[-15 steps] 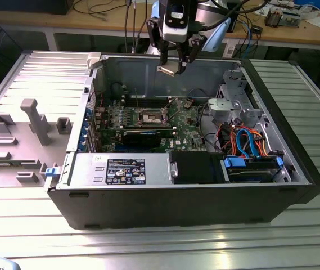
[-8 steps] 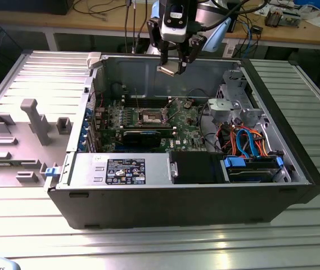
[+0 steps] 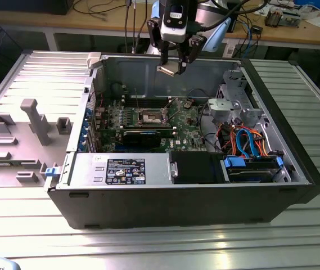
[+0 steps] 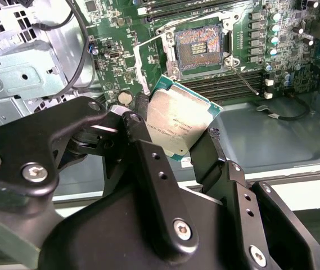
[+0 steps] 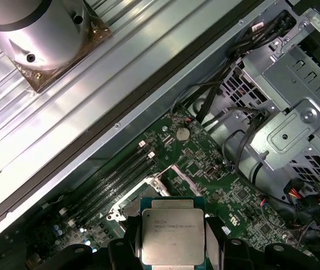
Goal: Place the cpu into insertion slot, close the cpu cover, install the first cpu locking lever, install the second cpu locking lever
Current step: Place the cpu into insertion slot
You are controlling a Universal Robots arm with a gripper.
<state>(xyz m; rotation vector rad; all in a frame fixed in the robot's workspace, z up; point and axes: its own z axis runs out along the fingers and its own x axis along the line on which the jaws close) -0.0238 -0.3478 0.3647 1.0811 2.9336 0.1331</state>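
My gripper (image 3: 174,64) hangs above the open computer case, over its back wall, shut on the cpu (image 3: 167,70). In both wrist views the cpu (image 4: 176,121) (image 5: 172,236) is a pale metal square on a green rim, pinched by its edges between the black fingers (image 4: 148,163). The insertion slot (image 3: 151,117) (image 4: 199,48) lies bare on the green motherboard (image 3: 188,126), below and in front of the held cpu. The cpu cover (image 4: 147,64) stands swung open beside the slot. A thin wire locking lever (image 4: 244,79) sticks out along the slot's other side.
A long black card (image 3: 143,136) lies just in front of the slot. A metal drive cage (image 3: 235,104) and orange and blue cables (image 3: 247,140) fill the case toward the exterior view's right. A grey fixture plate (image 3: 25,135) sits outside the case at the exterior view's left.
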